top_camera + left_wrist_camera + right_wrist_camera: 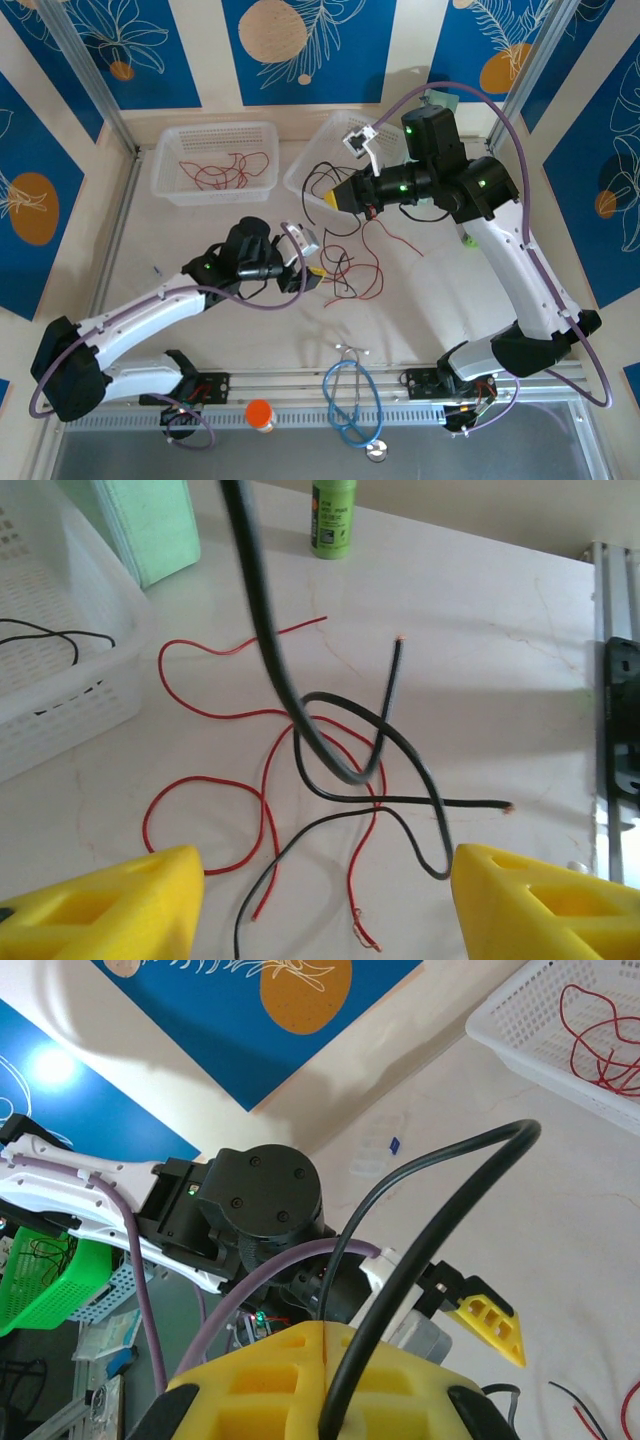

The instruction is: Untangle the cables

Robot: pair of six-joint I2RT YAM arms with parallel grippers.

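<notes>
1. Nearest me, a blue-tubed stethoscope (pixel 348 405) lies across the rail between my two bases. A small orange-capped bottle (pixel 260 413) stands just to its left.
2. My left gripper (pixel 312 272) hangs well above the pale tabletop (pixel 190 225). Its yellow fingers (pixel 100 905) are spread wide with nothing between them.
3. Just ahead of those fingers, a loose tangle of thin red and black wires (pixel 330 780) lies on the table. The loops cross one another and several cut ends point outward.
4. One black wire (pixel 262 610) lifts out of that tangle and climbs steeply past the top of the left wrist view.
5. Beyond and above the tangle, my right gripper (pixel 337 197) is clamped tight on the black wire. In the right wrist view it comes out from between my yellow pads (pixel 260 1385) and arcs up and over.
6. Farthest out sit two white perforated plastic baskets. The left basket (pixel 165 170) holds curly red wires (pixel 215 172). The right basket (pixel 318 140), beside my right gripper, has a thin black strand (pixel 50 635) in it.
7. A green bottle (pixel 333 518) stands upright on the table past the tangle.
</notes>
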